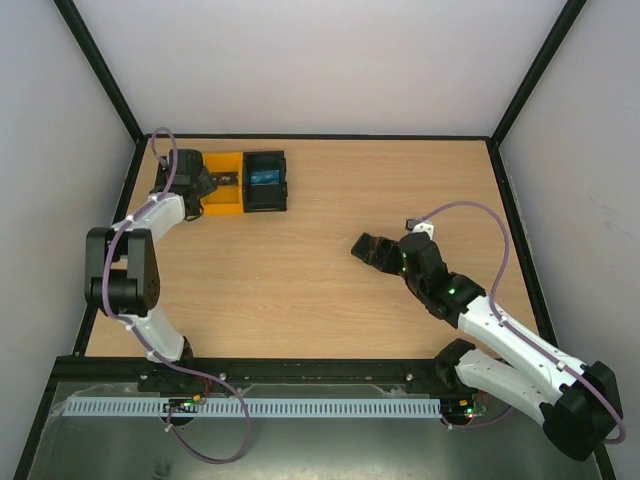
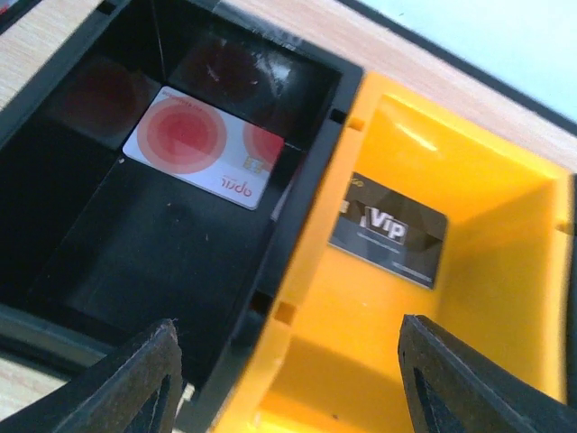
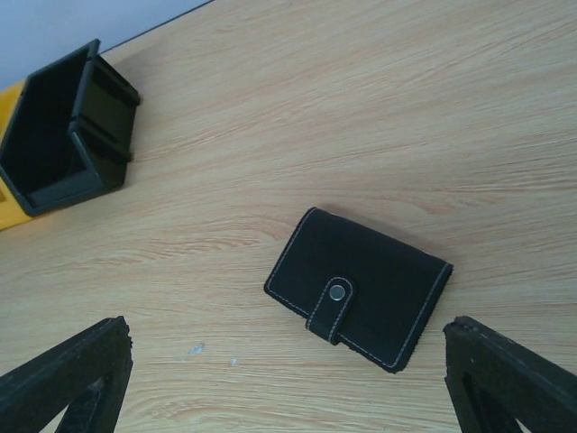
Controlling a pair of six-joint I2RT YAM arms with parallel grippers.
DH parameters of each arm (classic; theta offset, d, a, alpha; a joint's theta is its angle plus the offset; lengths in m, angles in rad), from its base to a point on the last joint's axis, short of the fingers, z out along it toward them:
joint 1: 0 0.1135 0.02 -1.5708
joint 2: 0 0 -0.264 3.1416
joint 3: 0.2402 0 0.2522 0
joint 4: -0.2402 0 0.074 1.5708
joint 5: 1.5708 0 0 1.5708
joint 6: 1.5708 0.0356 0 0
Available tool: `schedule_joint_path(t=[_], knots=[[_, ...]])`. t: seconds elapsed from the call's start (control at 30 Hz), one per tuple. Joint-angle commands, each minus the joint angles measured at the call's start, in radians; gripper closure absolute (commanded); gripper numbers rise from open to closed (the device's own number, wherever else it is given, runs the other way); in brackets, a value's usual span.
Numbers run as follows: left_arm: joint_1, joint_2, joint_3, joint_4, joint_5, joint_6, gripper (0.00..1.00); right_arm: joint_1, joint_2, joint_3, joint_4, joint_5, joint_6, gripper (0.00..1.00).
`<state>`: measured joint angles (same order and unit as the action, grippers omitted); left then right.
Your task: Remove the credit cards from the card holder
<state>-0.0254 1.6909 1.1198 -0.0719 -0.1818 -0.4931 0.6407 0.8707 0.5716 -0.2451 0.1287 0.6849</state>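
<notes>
Now, on the table [image 1: 300,290]: a black-and-yellow tray [image 1: 226,206] sits at the far left corner, and both arms reach out from the near edge.
Left gripper [image 2: 288,361]: hangs just above the tray, jaws spread wide with nothing between them; one finger is over a black compartment, the other over the yellow one.
Right gripper [image 3: 287,361]: hovers over the middle right of the table, well apart from the tray, jaws spread wide and holding nothing.
Card holder [image 3: 356,289]: lies flat on the bare wood, folded shut, its short tab fastened by a metal snap; the right wrist view shows it between the right gripper's two fingers and a little ahead of them, touched by neither.
White card with red circles [image 2: 203,144]: lies in the black compartment beside the yellow one.
Black Vip card [image 2: 388,230]: lies on the floor of the yellow compartment.
Light blue card [image 1: 265,178]: shows in the tray's black compartment at the right end, seen from above.
</notes>
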Motion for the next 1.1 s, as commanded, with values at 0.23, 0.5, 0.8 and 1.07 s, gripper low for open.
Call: schedule_joint_path(t=[0.23, 0.5, 0.8, 1.07], knots=[[0.007, 0.209, 0.107, -0.020, -0.038, 0.050, 0.37, -0.004, -0.060, -0.041, 0.071, 0.005, 0.004, 0.08], [-0.034, 0.196, 0.101, -0.031, -0.048, 0.053, 0.57, -0.004, -0.087, -0.058, 0.066, 0.022, -0.010, 0.08], [-0.089, 0.152, 0.057, -0.064, -0.059, 0.026, 0.72, -0.004, -0.112, -0.065, 0.033, 0.043, -0.003, 0.05], [-0.158, 0.098, -0.008, -0.064, -0.074, 0.006, 0.75, -0.004, -0.102, -0.085, 0.012, 0.070, 0.003, 0.05]])
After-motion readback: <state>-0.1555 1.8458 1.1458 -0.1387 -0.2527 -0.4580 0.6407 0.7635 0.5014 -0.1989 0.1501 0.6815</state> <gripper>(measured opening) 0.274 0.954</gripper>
